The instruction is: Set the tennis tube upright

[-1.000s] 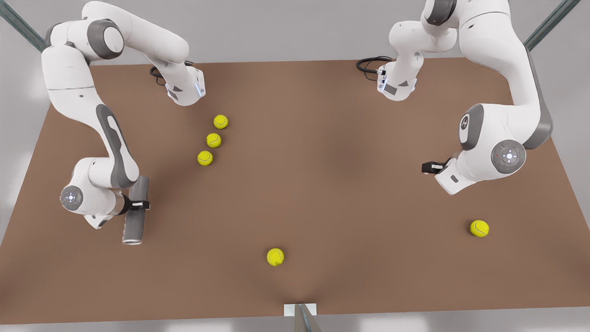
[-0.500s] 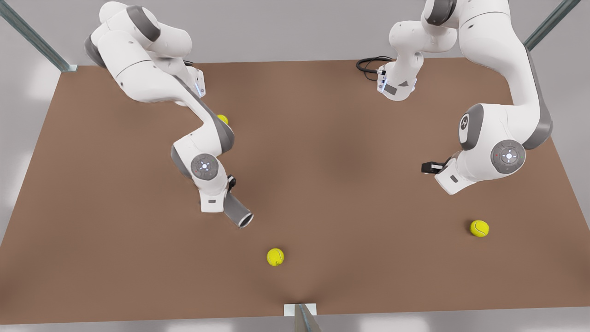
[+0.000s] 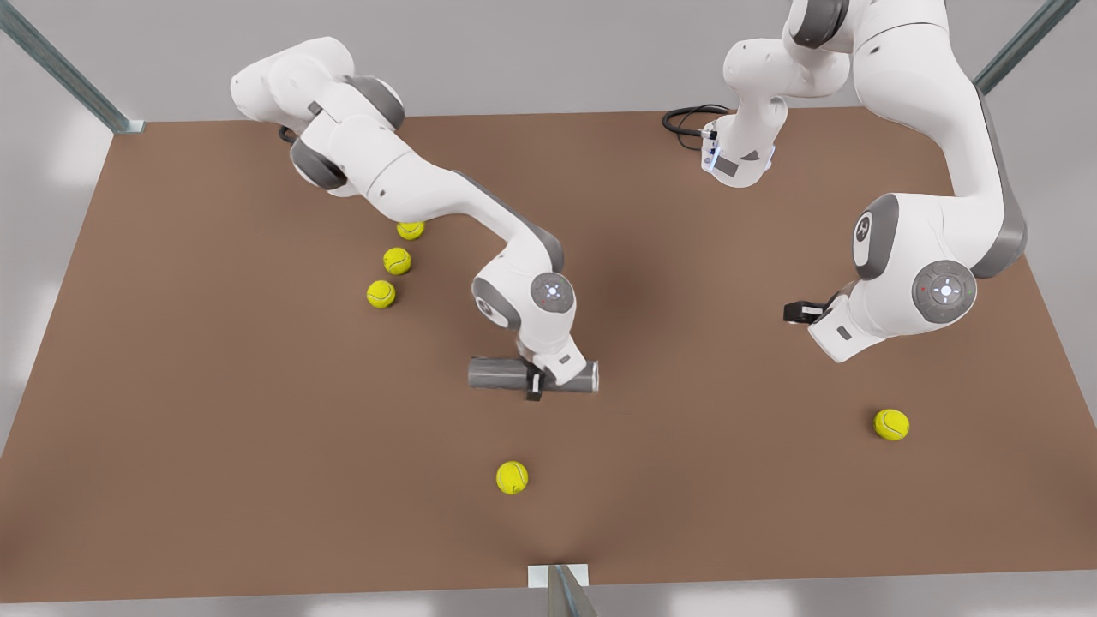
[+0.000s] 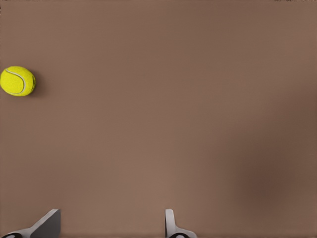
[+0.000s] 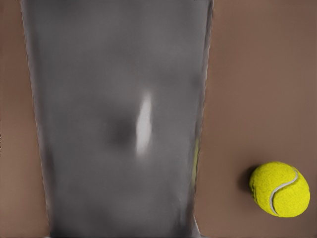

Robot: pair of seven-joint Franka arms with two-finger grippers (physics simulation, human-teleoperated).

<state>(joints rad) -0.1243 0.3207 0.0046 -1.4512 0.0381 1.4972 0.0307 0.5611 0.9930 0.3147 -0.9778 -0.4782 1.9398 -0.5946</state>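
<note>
Nearest of all, a lone tennis ball (image 3: 512,477) sits on the brown worktop (image 3: 214,480), just in front of the tennis tube (image 3: 501,374) and a little apart from it; the right wrist view catches the same ball beside the tube's grey wall.

Next comes the tube itself, lying level and crosswise near the middle of the worktop, with its lighter, silvery rim at the end toward the front view's right. The right gripper (image 3: 536,386) reaches down over it from behind, its fingers pinching the tube across its width at about mid-length. I read that as a deliberate hold: a grasp near the middle keeps the weight balanced, so a turn of the wrist can swing one end down without the cylinder slipping. Whether the tube touches the worktop or hangs just clear of it I cannot tell. It is not yet upright, so the tipping and the setting down remain.

Beyond the tube, toward the front view's left, three balls in a row (image 3: 397,260) lie well apart from it, the farthest partly under the right arm. Off to the tube's other side a single ball (image 3: 891,424) rests well apart from it.

Farther on that side, the left gripper (image 4: 111,218) waits above bare worktop, fingers (image 4: 49,223) spread and holding nothing, well away from the tube.
</note>
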